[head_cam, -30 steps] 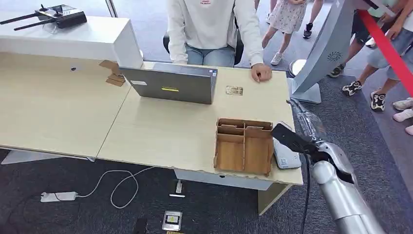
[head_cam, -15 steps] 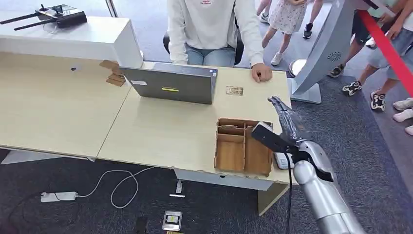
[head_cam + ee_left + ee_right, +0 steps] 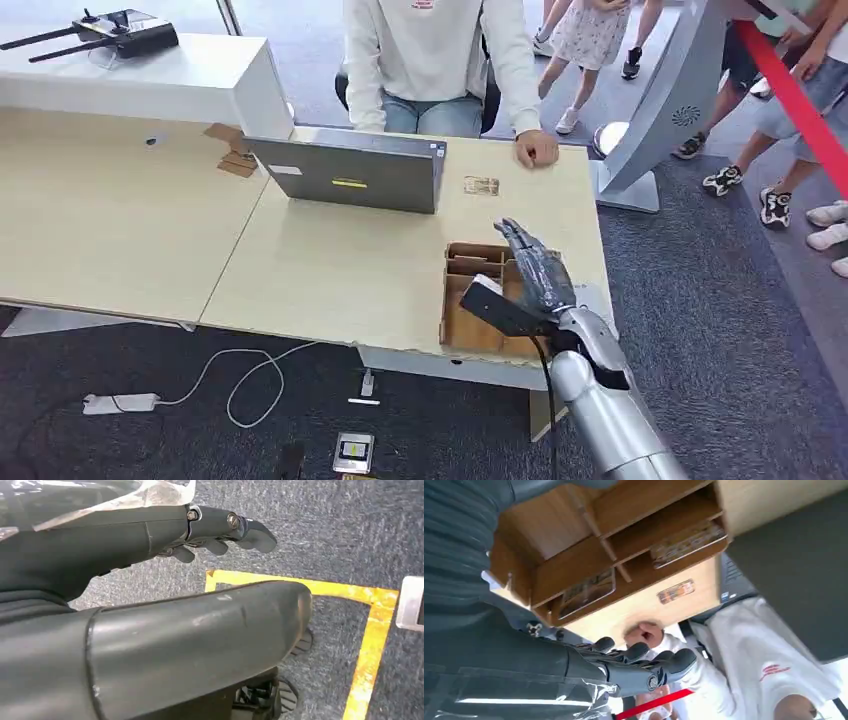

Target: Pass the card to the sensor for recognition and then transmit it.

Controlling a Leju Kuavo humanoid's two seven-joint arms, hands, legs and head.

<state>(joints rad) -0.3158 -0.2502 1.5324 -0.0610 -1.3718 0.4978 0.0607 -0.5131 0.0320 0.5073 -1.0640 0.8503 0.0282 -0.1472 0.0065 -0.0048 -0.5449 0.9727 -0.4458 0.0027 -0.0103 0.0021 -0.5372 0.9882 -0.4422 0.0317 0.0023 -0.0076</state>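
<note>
A card (image 3: 481, 185) lies flat on the light wooden table (image 3: 330, 270) behind a brown cardboard organizer (image 3: 470, 305) with several compartments. In the right wrist view, two of the organizer's (image 3: 574, 545) compartments each hold a card (image 3: 589, 591), and the loose card (image 3: 675, 590) lies on the table beyond it. My right hand (image 3: 535, 268) hovers over the organizer's right half, fingers stretched out and holding nothing; its dark fingers (image 3: 639, 665) are together and straight. My left hand (image 3: 210, 527) hangs over the grey carpet, fingers extended, empty.
A grey laptop (image 3: 350, 175) stands behind the organizer. A seated person in a white sweater rests a hand (image 3: 537, 148) on the table's far edge near the card. A red barrier band (image 3: 790, 95) and several bystanders are at the right. Yellow tape (image 3: 370, 630) marks the floor.
My right arm has swung left, from past the table's right edge to above the organizer, covering the white device that showed beside it. Nothing on the table moved.
</note>
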